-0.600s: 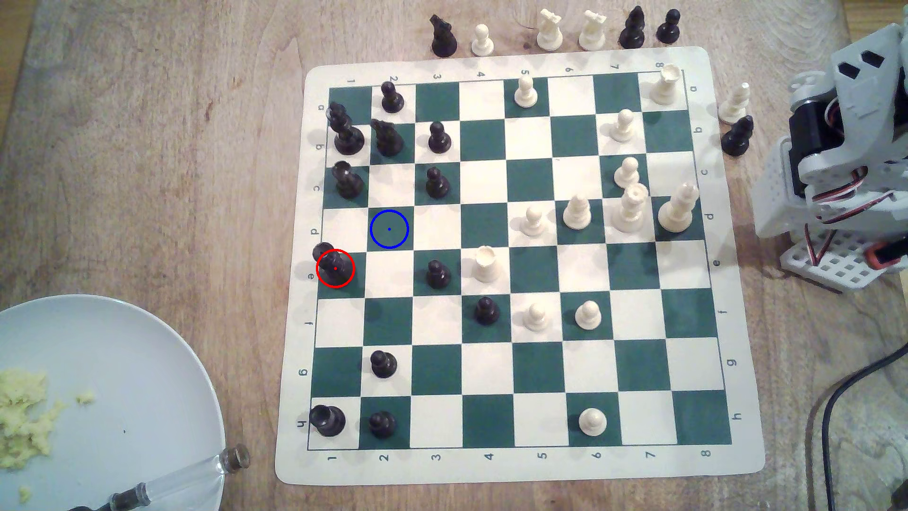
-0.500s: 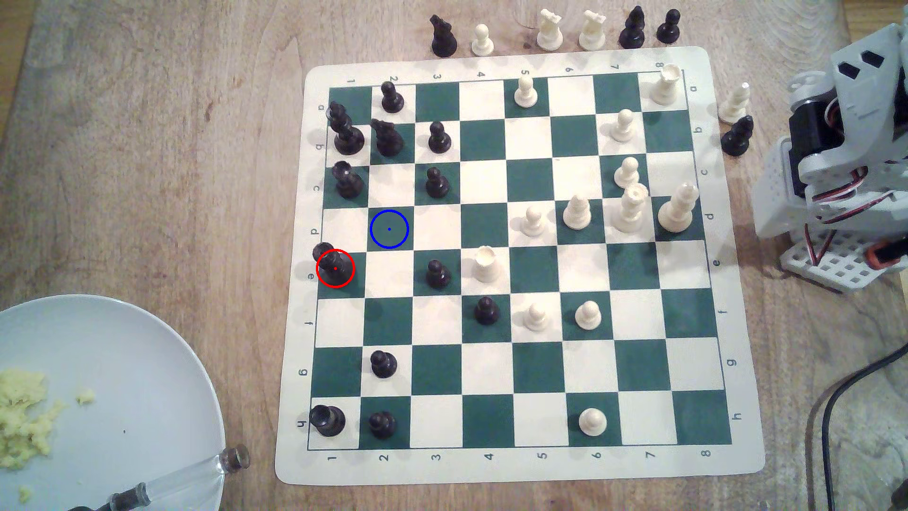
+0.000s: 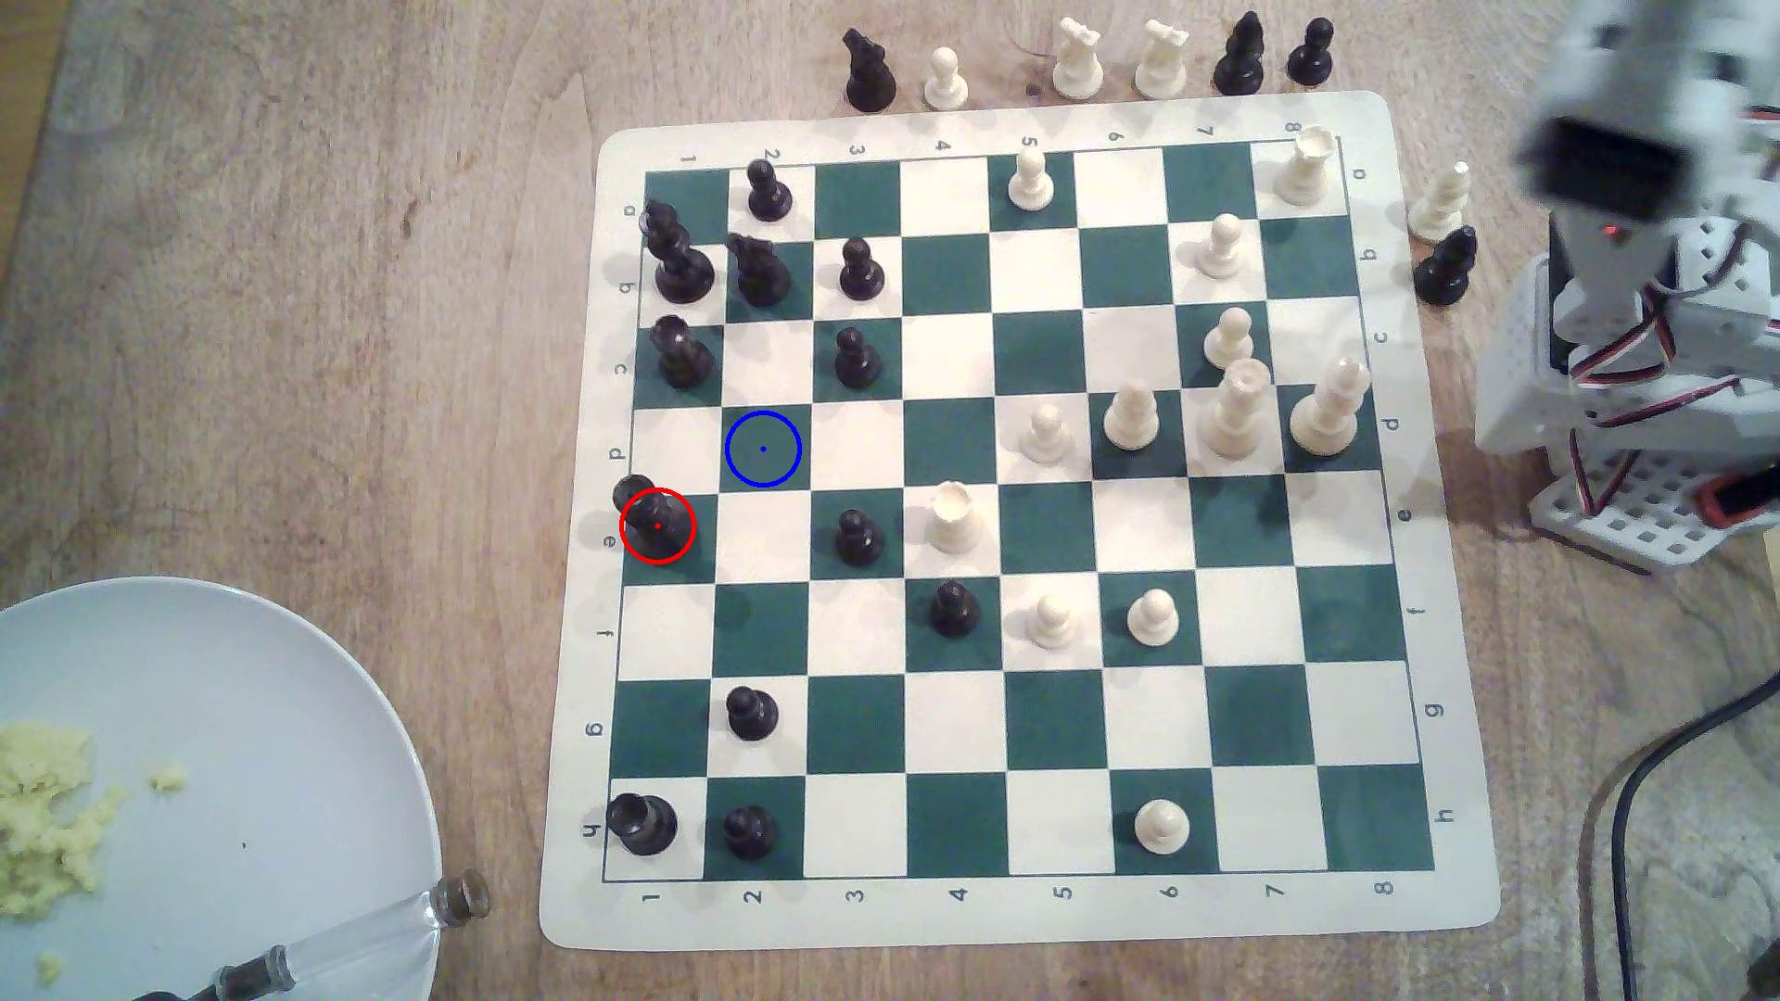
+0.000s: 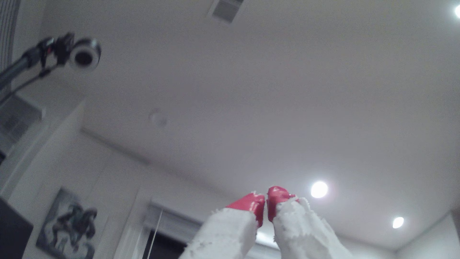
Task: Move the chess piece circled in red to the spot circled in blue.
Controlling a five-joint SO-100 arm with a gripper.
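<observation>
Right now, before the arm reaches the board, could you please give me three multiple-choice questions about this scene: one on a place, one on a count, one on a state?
1. In the exterior view, where is the spot circled in blue from the chess piece circled in red?
A. One square diagonally, up and right
B. Directly below
C. Across the board, far right

2. How many pieces stand in the row off the chessboard, beyond its top edge in the exterior view?
A. Four
B. Six
C. Nine

3. What state is the hand in?
A. Shut, empty
B. Wide open
C. Shut on a pawn

Answers:
1 A: the two ringed green squares touch at a corner.
2 B: three black and three white pieces stand there.
3 A: the wrist view shows its red fingertips nearly meeting, nothing between.
</observation>
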